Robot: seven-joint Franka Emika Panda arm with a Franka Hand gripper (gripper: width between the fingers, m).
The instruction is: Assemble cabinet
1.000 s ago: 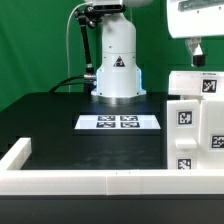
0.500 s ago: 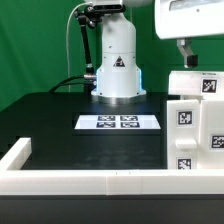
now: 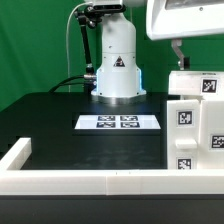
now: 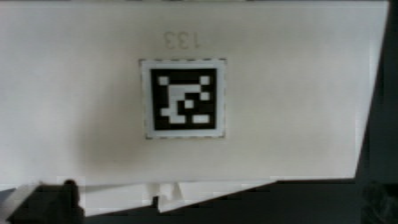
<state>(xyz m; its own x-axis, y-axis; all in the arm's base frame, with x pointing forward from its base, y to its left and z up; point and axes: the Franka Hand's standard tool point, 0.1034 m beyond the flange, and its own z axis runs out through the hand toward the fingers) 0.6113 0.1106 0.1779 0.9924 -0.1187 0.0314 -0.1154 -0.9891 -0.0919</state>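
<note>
The white cabinet box [image 3: 196, 132] stands at the exterior view's right, with marker tags on its faces. A smaller white block [image 3: 201, 86] with a tag sits on top of it. My gripper [image 3: 181, 57] hangs just above that block's near-left corner, and its white hand fills the top right of that view. In the wrist view a white tagged panel [image 4: 187, 97] lies directly below the gripper [image 4: 214, 205]. One dark fingertip [image 4: 54, 203] shows at one edge and the other sits at the opposite edge. The jaws are wide apart with nothing between them.
The marker board [image 3: 119, 122] lies flat on the black table [image 3: 55, 125] in front of the robot base [image 3: 117, 68]. A long low white border frame [image 3: 90, 182] runs along the table's front and left edges. Cables hang behind the base.
My hand has turned in place, one finger now above the top block's left end. The cabinet parts have not moved.
</note>
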